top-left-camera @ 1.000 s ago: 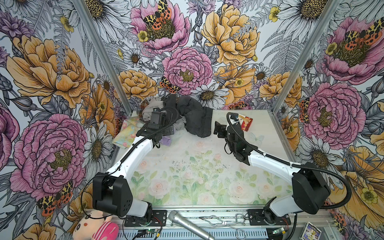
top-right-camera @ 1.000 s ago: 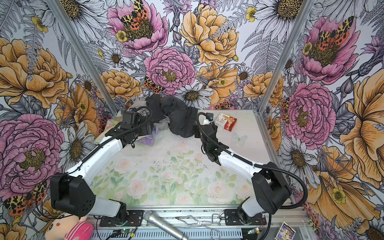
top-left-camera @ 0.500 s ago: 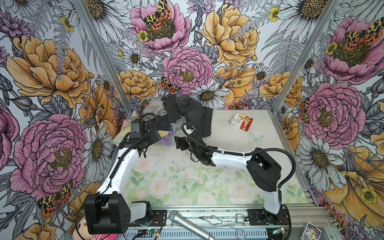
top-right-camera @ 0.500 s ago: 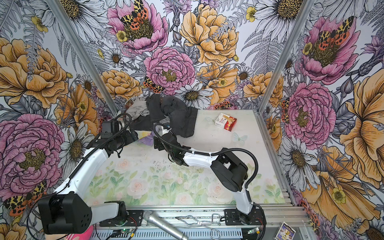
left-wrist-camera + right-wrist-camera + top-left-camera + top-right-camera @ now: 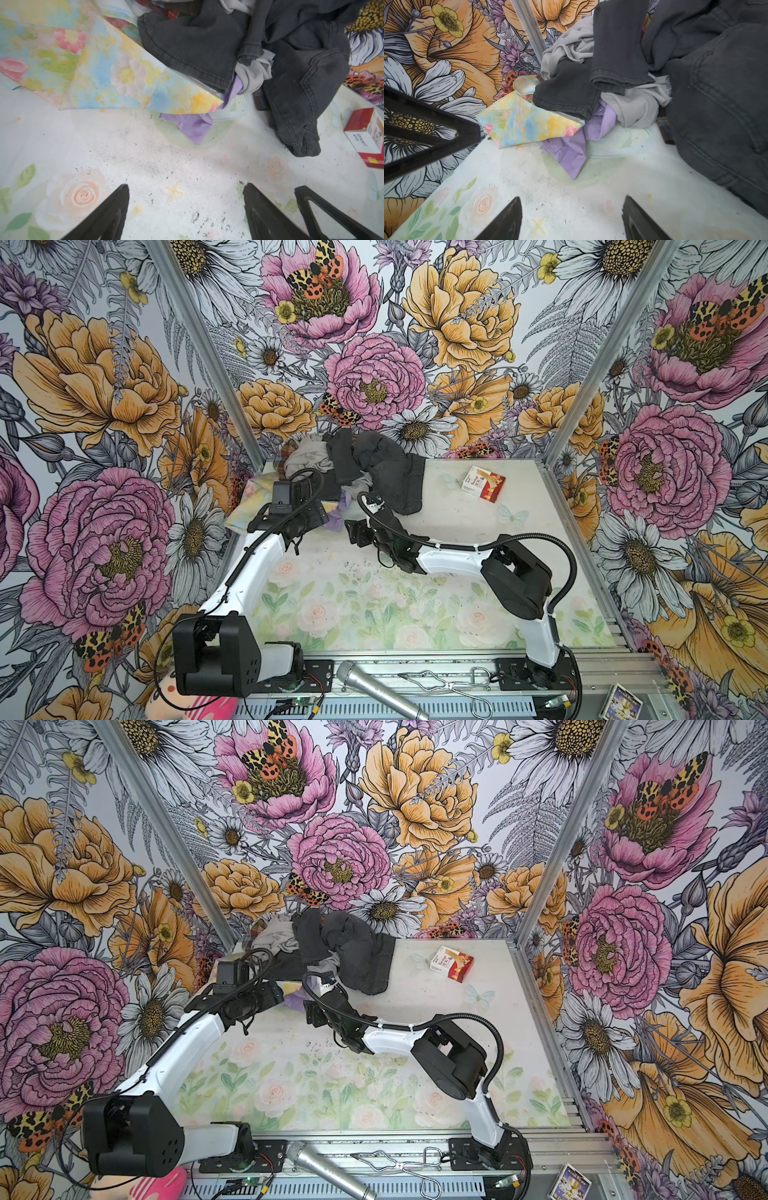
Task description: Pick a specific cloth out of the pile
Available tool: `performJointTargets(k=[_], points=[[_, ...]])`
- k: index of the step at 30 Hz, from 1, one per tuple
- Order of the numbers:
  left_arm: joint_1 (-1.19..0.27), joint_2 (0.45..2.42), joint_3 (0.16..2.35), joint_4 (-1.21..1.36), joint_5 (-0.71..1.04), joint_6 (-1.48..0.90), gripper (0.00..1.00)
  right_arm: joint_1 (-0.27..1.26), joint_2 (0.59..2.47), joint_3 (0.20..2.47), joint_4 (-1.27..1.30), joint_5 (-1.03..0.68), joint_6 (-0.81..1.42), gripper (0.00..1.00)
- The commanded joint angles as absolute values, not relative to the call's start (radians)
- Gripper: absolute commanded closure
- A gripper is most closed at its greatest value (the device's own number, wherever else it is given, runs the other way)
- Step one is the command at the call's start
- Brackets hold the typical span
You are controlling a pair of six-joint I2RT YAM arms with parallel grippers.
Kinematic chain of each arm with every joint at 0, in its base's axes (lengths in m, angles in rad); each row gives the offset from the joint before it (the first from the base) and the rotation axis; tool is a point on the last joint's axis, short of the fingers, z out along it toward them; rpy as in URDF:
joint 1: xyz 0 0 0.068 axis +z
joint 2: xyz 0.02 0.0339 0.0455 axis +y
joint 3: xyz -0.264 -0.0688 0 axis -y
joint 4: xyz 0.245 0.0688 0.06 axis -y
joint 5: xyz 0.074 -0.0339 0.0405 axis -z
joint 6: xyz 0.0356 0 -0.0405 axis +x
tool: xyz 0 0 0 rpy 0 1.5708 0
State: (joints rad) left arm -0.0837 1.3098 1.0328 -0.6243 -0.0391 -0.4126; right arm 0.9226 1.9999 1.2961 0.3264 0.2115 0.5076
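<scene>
Cloth (image 5: 571, 153) tip out from pile (image 5: 386, 464), toward front; left fingers (image 5: 108, 214), right fingers (image 5: 508, 220) apart, empty.

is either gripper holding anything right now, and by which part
Nothing is held. The left gripper and the right gripper are both open and empty over the table, short of the purple cloth.

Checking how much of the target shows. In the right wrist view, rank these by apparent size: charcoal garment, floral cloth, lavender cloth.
1. charcoal garment
2. floral cloth
3. lavender cloth, partly covered by the others
</scene>
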Motion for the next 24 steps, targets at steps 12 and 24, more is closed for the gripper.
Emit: performJointTargets(k=[12,24], points=[[-0.43,1.598,1.088,-0.619,-0.488,-0.556,0.2,0.749,1.462,0.798,0.373,0.183,0.529,0.24],[-0.466,1.858,1.214,-0.572,-0.612,-0.461,0.29,0.712,1.376,0.713,0.399,0.14,0.528,0.24]])
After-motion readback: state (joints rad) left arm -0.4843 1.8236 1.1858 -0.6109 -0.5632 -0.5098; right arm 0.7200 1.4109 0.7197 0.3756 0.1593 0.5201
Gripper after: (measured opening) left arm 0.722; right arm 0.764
